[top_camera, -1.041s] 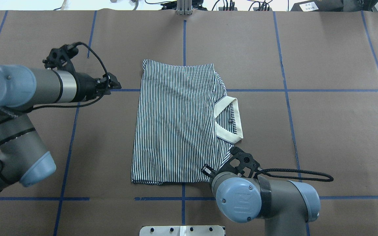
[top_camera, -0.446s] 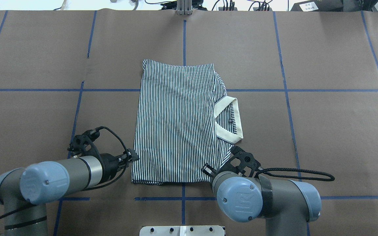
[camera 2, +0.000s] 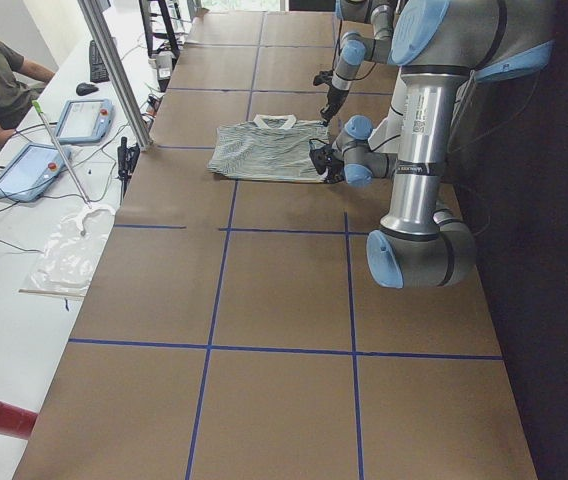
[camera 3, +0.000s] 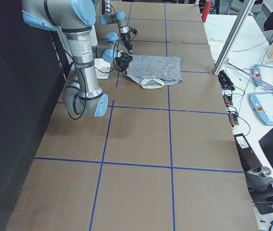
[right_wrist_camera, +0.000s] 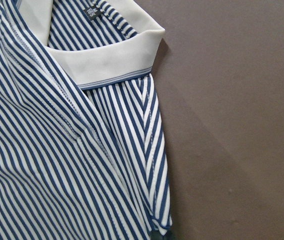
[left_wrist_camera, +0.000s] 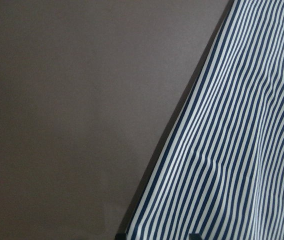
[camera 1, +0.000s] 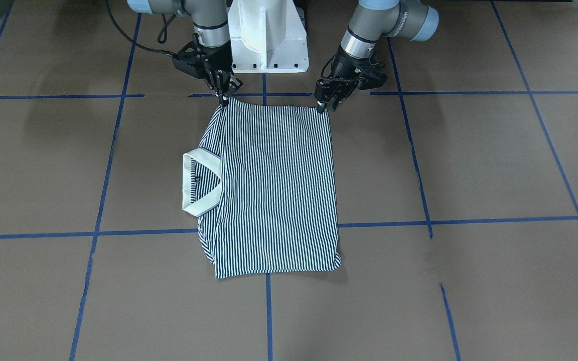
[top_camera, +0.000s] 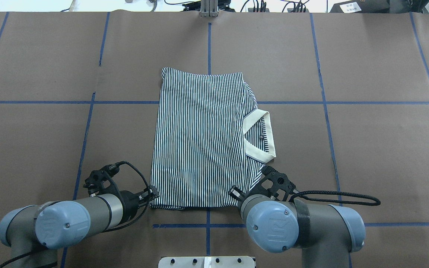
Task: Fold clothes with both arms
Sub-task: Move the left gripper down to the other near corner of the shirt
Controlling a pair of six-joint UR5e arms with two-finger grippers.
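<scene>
Toward the robot's edge of the tabletop (top_camera: 367, 149), on its left side, the left gripper (top_camera: 154, 194) sits low at the near left corner of the polo shirt (top_camera: 199, 141). Its wrist view shows the jaws standing apart, the striped edge of the cloth running between them, so nothing is pinched there yet.

At the middle of the tabletop the polo shirt lies flat, already folded into a narrow rectangle. Its long axis runs from the robot's edge straight toward the far edge, and the cream collar (top_camera: 263, 149) juts out of its right flank.

At the near right corner of the cloth, the right gripper (camera 1: 224, 98) tapers to a point on the fabric. Its jaws look pressed together on that corner, and its wrist view shows the striped corner running down into them.

Both tools therefore stand at the short end nearest the robot, each arm beside its own corner, with the whole length of the garment stretching away from them. The coming fold probably carries that near end forward over the far one, once the left jaws clamp.
</scene>
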